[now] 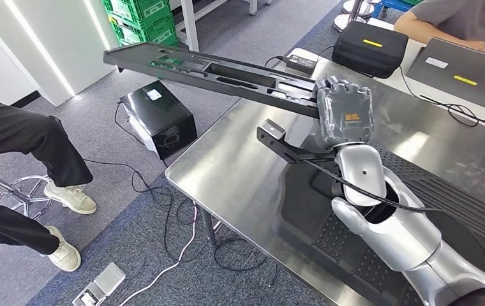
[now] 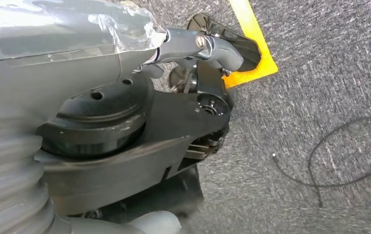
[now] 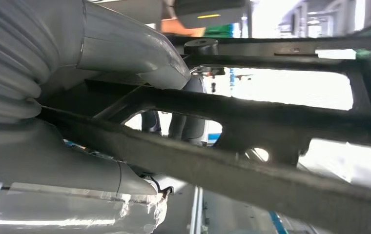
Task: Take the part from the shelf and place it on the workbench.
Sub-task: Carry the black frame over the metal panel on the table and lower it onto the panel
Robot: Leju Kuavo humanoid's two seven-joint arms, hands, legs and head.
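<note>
The part (image 1: 214, 71) is a long black plastic frame with cut-outs. My right hand (image 1: 345, 115) grips it at its right end and holds it tilted above the steel workbench (image 1: 240, 185); its far end juts out over the floor to the left. Up close in the right wrist view, the part's bars (image 3: 271, 117) cross in front of my right hand (image 3: 139, 53), whose fingers wrap them. My left hand (image 2: 193, 41) hangs over grey carpet with nothing seen in it; how its fingers lie is unclear.
A black ribbed mat (image 1: 355, 242) lies on the workbench under my arm. Farther back are a black case (image 1: 371, 44), a laptop (image 1: 463, 73) and a seated person (image 1: 457, 19). Another person (image 1: 16, 166) sits at left near a black box (image 1: 160, 118) and floor cables.
</note>
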